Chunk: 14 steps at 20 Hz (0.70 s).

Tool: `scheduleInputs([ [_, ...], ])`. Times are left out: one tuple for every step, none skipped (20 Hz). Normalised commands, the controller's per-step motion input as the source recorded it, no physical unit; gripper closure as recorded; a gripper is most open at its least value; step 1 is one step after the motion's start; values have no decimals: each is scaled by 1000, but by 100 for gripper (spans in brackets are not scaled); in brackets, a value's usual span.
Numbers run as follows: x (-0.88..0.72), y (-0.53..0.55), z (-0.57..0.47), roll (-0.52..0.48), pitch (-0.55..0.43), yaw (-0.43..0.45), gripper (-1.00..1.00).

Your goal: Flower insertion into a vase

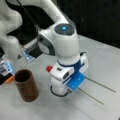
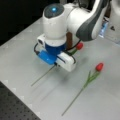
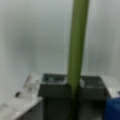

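Gripper fingers are clamped on a green tulip stem, which in the wrist view runs straight up from between the dark pads. In both front views the gripper hangs low over the middle of the white desk, with the held tulip's stem lying nearly level and trailing out behind the hand. Its red bud pokes out on the opposite side of the hand, pointing toward the vase. That vase, a dark reddish-brown cylinder, stands upright near the desk's edge at a front view's left, its mouth open and holding nothing. A second tulip lies flat on the desk, well apart from the gripper, toward a front view's right, its red bud at the far end.
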Motion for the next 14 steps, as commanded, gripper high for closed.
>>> scheduleInputs([
  [-277,102,86,31,-123,-75,100],
  [-269,85,67,38,-130,-58,100],
  [-288,76,133,36,-108,-42,100],
  [-334,66,228,51,-80,-27,100],
  [-387,54,324,64,-83,-10,100],
  [-401,40,340,67,-78,-7,100],
  [-440,29,362,103,-117,39,100],
  [-462,22,360,112,-124,49,100],
  [-448,14,301,114,-126,51,100],
  [-445,15,276,117,-121,95,100],
  [-448,31,269,118,-105,103,100],
  [-397,36,170,118,-96,97,100],
  [-374,39,138,119,-89,83,100],
  [-353,40,111,120,-81,67,100],
])
